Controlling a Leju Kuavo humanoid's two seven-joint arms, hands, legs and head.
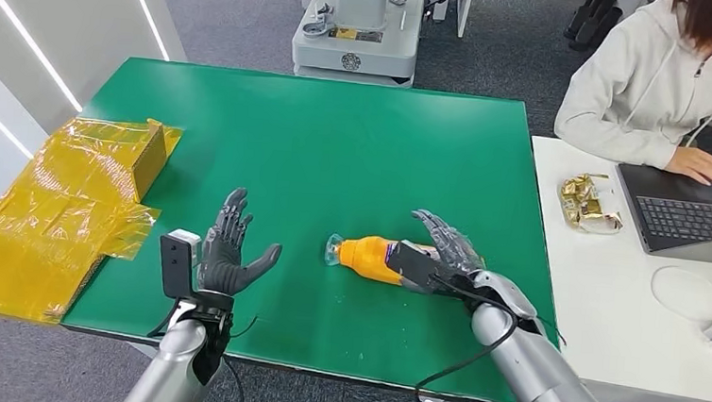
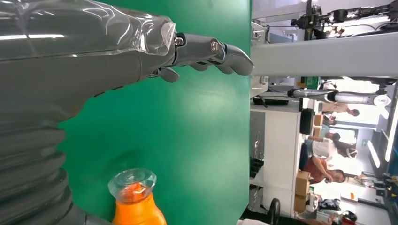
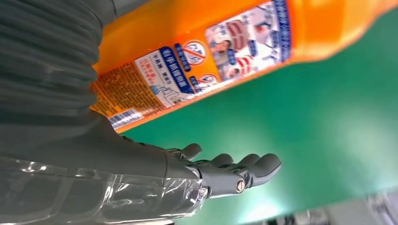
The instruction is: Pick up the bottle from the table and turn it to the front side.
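Note:
An orange bottle (image 1: 367,256) lies on its side on the green table (image 1: 337,143), its clear cap (image 1: 334,251) pointing to my left. The right wrist view shows the bottle (image 3: 211,51) with a barcode and a printed label facing the camera. My right hand (image 1: 448,250) is at the bottle's base end, fingers (image 3: 253,166) stretched out and apart, closed on nothing. My left hand (image 1: 230,249) is raised with its fingers spread, about a hand's width left of the cap. In the left wrist view the left hand (image 2: 211,51) holds nothing and the bottle's cap (image 2: 133,183) shows beside it.
A yellow film-wrapped box (image 1: 99,159) sits at the table's left edge. To the right stands a white table (image 1: 610,304) with a laptop (image 1: 692,210), a gold wrapper (image 1: 589,203) and a white cable (image 1: 705,301); a person (image 1: 663,81) sits there. A grey machine base (image 1: 354,40) stands beyond the far edge.

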